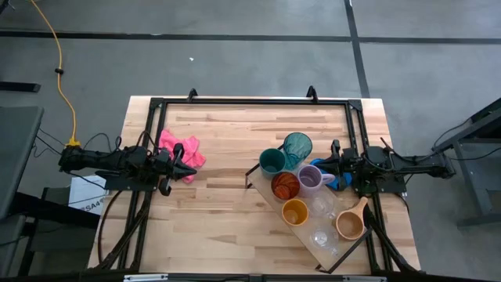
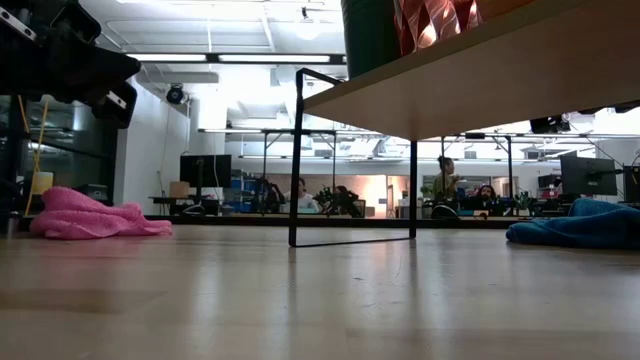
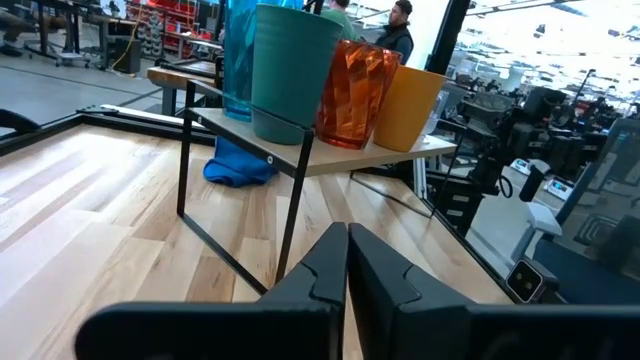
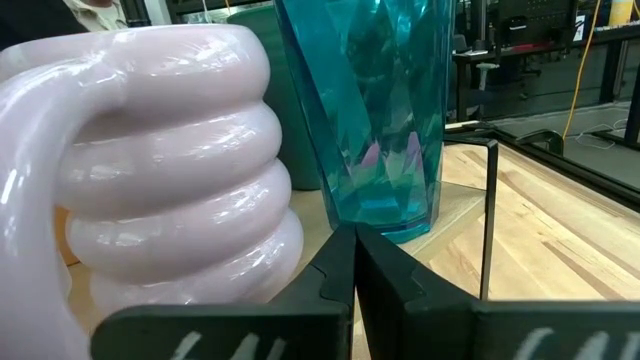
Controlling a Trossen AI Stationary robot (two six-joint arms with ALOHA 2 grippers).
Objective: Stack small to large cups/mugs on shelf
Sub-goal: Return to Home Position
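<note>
Cups (image 1: pixel 285 186) on shelf (image 1: pixel 304 233); jaws closed, empty

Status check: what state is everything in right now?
Left tool: shut, empty.
Right tool: shut, empty.
Shelf: standing, loaded.
Teal tumbler: upright.
Green cup: upright.
Orange cup: upright.
Purple mug: upright.
Yellow cup: upright.
Tan mug: upright.
Clear glasses: upright.
Pink cloth: crumpled.
Blue cloth: crumpled.
</note>
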